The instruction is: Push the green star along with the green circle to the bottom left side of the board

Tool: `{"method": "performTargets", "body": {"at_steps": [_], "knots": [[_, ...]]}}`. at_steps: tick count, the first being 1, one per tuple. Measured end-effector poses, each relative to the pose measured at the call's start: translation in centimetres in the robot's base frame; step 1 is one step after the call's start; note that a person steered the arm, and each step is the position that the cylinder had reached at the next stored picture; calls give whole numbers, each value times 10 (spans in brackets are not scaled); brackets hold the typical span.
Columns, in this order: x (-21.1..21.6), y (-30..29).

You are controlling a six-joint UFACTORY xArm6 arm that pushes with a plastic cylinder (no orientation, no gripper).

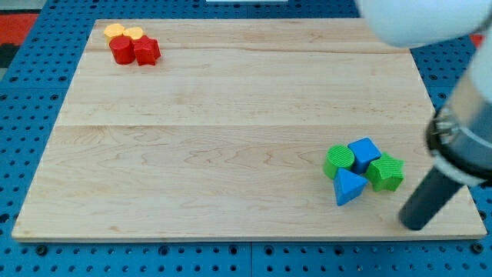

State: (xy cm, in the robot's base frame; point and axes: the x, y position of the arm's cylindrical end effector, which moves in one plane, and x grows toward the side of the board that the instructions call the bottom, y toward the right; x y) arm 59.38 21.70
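Note:
The green circle and the green star lie near the view's bottom right of the wooden board. A blue cube sits between them and a blue triangle lies just below. All four touch in one cluster. My tip rests on the board below and to the right of the green star, a short gap away from it. The dark rod rises from it toward the view's upper right.
Two red blocks and two yellow blocks sit clustered at the board's top left corner. The arm's white and grey body fills the view's right side. A blue pegboard surrounds the board.

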Motion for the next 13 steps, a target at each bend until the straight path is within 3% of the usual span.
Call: {"method": "performTargets", "body": {"at_steps": [1, 5, 8, 9, 11, 13], "knots": [[-40, 24], [-61, -125], [-116, -147], [-116, -186], [-157, -217], [-162, -271]]}}
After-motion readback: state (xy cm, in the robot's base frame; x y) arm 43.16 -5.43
